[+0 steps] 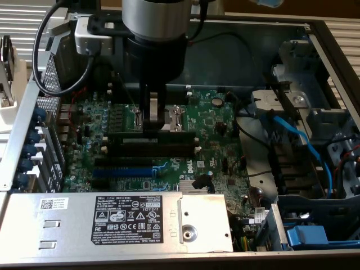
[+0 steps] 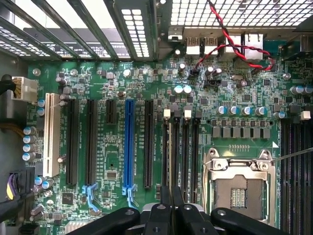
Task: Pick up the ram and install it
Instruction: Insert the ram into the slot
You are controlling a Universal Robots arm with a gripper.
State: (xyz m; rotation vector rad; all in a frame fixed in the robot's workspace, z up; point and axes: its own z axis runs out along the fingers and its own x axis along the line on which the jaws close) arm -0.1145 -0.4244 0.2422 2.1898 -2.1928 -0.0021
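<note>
My gripper (image 1: 151,125) reaches straight down into the open computer case, over the green motherboard (image 1: 214,121). Its two dark fingers stand almost together above the long black memory slots (image 1: 169,151). In the wrist view the gripper (image 2: 171,198) is shut on the ram (image 2: 171,152). The ram shows edge-on as a thin strip running away from the fingertips, in line with one of the black memory slots (image 2: 194,152) with white end latches. Whether the ram sits in the slot or just above it, I cannot tell.
The metal CPU socket (image 2: 239,188) lies beside the memory slots. A blue expansion slot (image 2: 129,147) and several black slots lie on the other side. A silver power supply (image 1: 112,216) fills the case front. Blue cables (image 1: 304,146) and drive bays are at the exterior view's right.
</note>
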